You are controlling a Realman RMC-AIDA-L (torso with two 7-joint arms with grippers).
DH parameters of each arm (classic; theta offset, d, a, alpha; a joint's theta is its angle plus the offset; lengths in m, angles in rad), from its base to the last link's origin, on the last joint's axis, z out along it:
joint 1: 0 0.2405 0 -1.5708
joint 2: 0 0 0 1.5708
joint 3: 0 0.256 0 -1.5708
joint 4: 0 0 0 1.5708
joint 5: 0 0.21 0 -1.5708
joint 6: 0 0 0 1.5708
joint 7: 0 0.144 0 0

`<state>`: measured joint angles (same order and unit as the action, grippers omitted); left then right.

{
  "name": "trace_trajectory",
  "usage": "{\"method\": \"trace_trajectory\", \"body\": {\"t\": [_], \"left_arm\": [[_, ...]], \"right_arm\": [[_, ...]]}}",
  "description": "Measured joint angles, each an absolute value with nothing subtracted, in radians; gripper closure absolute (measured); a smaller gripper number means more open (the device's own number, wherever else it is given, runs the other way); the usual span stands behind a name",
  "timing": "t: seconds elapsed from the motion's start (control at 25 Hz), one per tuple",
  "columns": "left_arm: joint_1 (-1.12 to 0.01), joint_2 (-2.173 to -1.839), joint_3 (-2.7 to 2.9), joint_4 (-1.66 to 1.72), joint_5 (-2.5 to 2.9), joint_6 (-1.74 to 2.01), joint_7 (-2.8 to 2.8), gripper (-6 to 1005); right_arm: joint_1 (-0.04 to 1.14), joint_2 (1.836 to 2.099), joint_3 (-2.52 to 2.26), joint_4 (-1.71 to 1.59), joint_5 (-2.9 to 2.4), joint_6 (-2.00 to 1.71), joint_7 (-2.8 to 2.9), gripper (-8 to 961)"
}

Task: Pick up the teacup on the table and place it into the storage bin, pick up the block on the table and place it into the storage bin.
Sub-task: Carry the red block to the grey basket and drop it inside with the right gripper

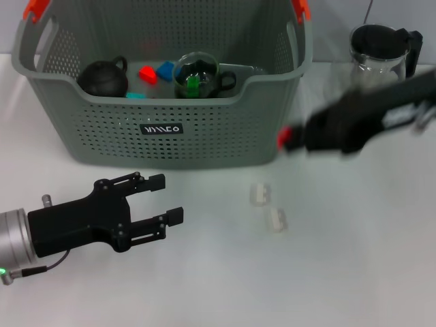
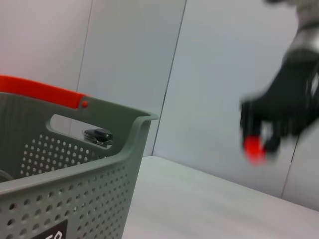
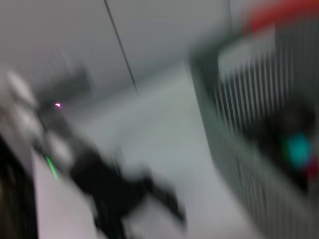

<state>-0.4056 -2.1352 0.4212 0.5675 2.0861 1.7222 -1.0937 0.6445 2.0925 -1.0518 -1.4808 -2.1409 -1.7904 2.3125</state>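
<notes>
Beyond my left tool, one storage bin stands on the counter, its open top facing up to take drops. Inside: one glass teacup, one dark teapot, four small blocks. My right tool hangs just beside the bin's right wall, gripping a red block, presumably bound over the rim. Left tool rests open, empty, parked low. One glass jug stands behind.

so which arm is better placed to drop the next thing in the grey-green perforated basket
Likely the right. The right gripper carries a small red block just beside the grey-green perforated plastic basket. The left gripper sits open and empty, low in front of it.
</notes>
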Motion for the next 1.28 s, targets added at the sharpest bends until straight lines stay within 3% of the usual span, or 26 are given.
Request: {"method": "trace_trajectory", "body": {"t": [0.2, 0.4, 0.56, 0.88, 1.0, 1.28], "left_arm": [[-0.410, -2.136, 0.421, 0.568, 2.086, 1.723, -1.094, 274], [-0.413, -2.138, 0.422, 0.568, 2.086, 1.724, -1.094, 274], [-0.414, -2.138, 0.422, 0.566, 2.086, 1.723, -1.095, 274], [-0.416, -2.140, 0.422, 0.566, 2.086, 1.722, -1.095, 274], [-0.416, -2.141, 0.422, 0.566, 2.086, 1.721, -1.096, 274], [-0.414, -2.142, 0.422, 0.566, 2.086, 1.720, -1.098, 274]], "right_arm": [[0.644, 2.088, -0.828, -1.464, -1.837, -1.745, 2.199, 752], [0.661, 2.094, -0.899, -1.418, -1.824, -1.497, 2.169, 752], [0.758, 2.091, -1.017, -1.354, -2.062, -1.296, 2.301, 753], [1.120, 2.092, -1.071, -0.852, -2.434, -1.038, 2.378, 752], [1.176, 2.095, -1.081, -0.739, -2.462, -0.953, 2.368, 753], [1.187, 2.092, -1.105, -0.697, -2.465, -0.928, 2.363, 743]]}}
